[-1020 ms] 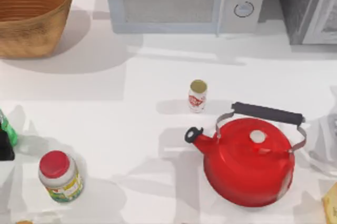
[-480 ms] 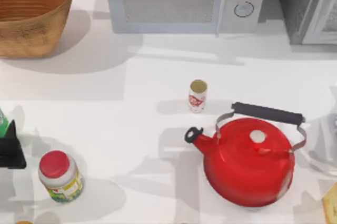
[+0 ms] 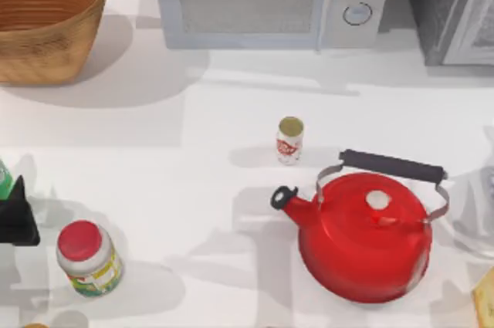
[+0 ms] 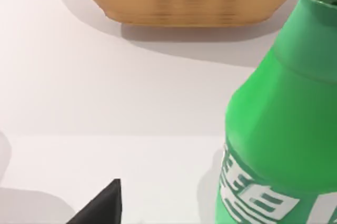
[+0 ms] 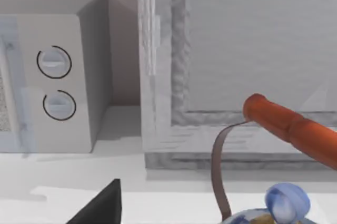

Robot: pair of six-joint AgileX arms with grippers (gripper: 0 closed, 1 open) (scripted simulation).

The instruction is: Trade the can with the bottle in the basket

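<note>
White tabletop, microwave (image 3: 274, 0) along the back edge. Left gripper (image 3: 15, 216) at far left edge beside bottle (image 4: 284, 124); grip state can't tell. Basket (image 3: 46, 15) back-left corner. Can (image 3: 289, 140) upright mid-table, near red kettle (image 3: 363, 231). Jar (image 3: 87, 257) front-left.

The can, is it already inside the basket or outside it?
Outside. The can stands upright on the table, beside the kettle, far from the basket in the far left corner.

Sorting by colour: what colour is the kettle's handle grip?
Black on the kettle, seen best in the top view.
</note>
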